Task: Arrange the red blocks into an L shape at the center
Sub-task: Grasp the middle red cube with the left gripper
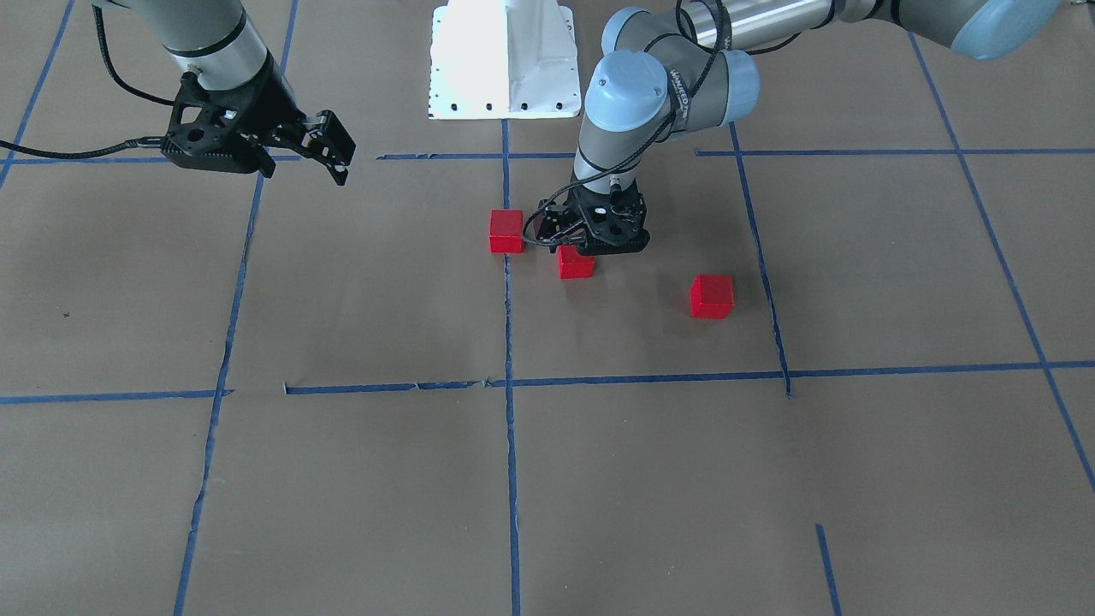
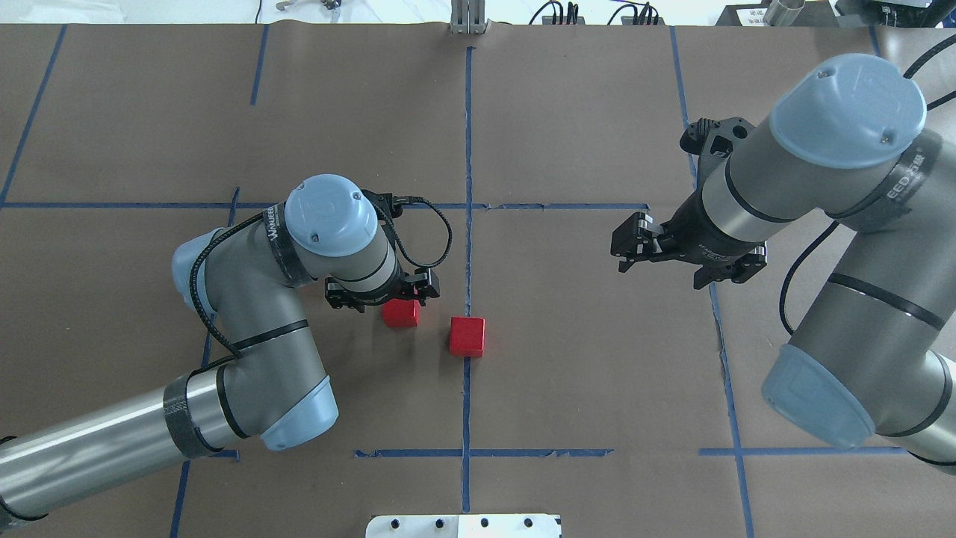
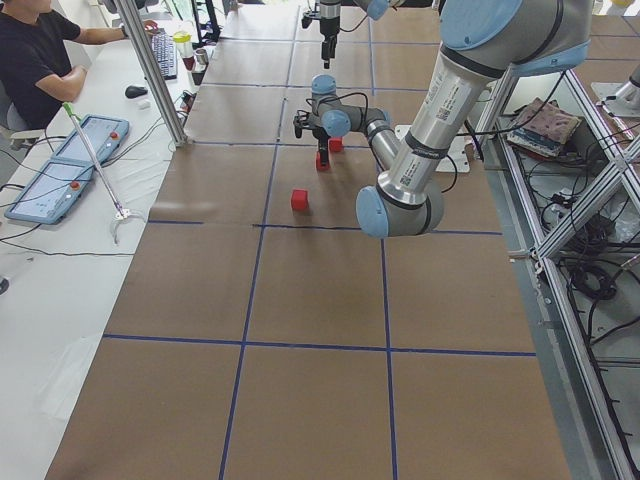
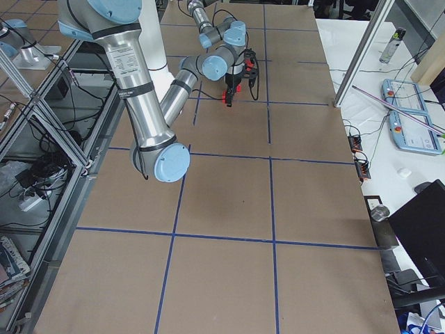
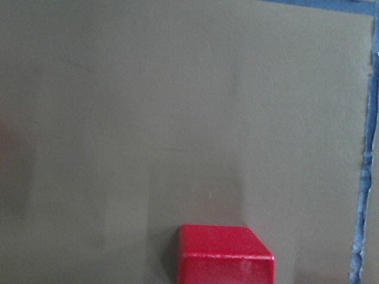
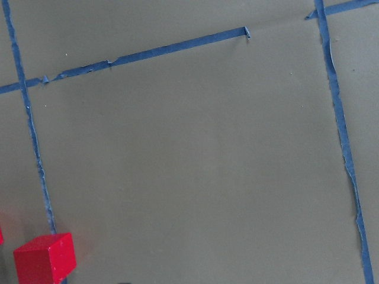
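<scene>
Three red blocks lie on the brown table. One red block (image 1: pixel 506 231) (image 2: pixel 467 336) sits on the centre blue line. A second (image 1: pixel 575 262) (image 2: pixel 401 314) lies about a block's width from it, right under my left gripper (image 1: pixel 587 250) (image 2: pixel 384 297). That gripper points straight down, low over it. Its fingers are open, so it grips nothing. The left wrist view shows this block (image 5: pixel 225 255) at the bottom edge. The third block (image 1: pixel 712 296) lies further out on my left, hidden under the left arm from overhead. My right gripper (image 1: pixel 334 156) (image 2: pixel 626 248) hangs open and empty, high above the table.
Blue tape lines (image 1: pixel 509 381) divide the brown table into grid cells. The white robot base plate (image 1: pixel 505 60) stands at my table edge. The right wrist view shows the centre block (image 6: pixel 45 258) on a tape line. An operator (image 3: pixel 40 50) sits beside the table's far corner.
</scene>
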Available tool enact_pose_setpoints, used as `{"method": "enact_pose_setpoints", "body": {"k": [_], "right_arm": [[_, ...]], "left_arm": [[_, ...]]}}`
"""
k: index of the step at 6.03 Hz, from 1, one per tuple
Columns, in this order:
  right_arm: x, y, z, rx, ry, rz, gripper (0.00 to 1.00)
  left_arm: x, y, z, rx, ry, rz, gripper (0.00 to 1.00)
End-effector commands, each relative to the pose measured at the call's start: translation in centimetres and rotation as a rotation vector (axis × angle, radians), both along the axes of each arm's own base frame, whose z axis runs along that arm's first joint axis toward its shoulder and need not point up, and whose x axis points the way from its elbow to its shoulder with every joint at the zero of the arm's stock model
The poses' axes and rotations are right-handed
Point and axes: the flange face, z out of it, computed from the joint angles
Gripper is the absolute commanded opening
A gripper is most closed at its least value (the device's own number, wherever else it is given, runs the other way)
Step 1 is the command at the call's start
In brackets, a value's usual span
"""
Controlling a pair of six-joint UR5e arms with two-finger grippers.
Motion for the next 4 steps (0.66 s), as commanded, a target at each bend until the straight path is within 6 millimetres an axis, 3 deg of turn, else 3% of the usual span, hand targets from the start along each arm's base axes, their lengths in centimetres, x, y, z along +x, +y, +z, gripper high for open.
{"method": "enact_pose_setpoints", "body": {"k": [1, 2, 3, 4], "right_arm": [[-0.36, 0.27, -0.04, 0.002, 0.001, -0.007, 1.0], [-0.55, 0.34, -0.23, 0.003, -0.002, -0.011, 1.0], [-0.65, 0.36, -0.17, 0.003, -0.001, -0.013, 1.0], [-0.73, 0.29, -0.14, 0.002, 0.0, -0.013, 1.0]], "left_arm": [[0.89, -0.49, 0.42, -0.008, -0.016, 0.0, 0.86], [0.96, -0.51, 0.55, -0.011, -0.018, 0.001, 0.59], [1.28, -0.44, 0.68, -0.013, -0.022, 0.004, 0.44], [1.33, -0.47, 0.53, -0.01, -0.021, 0.006, 0.17]]}}
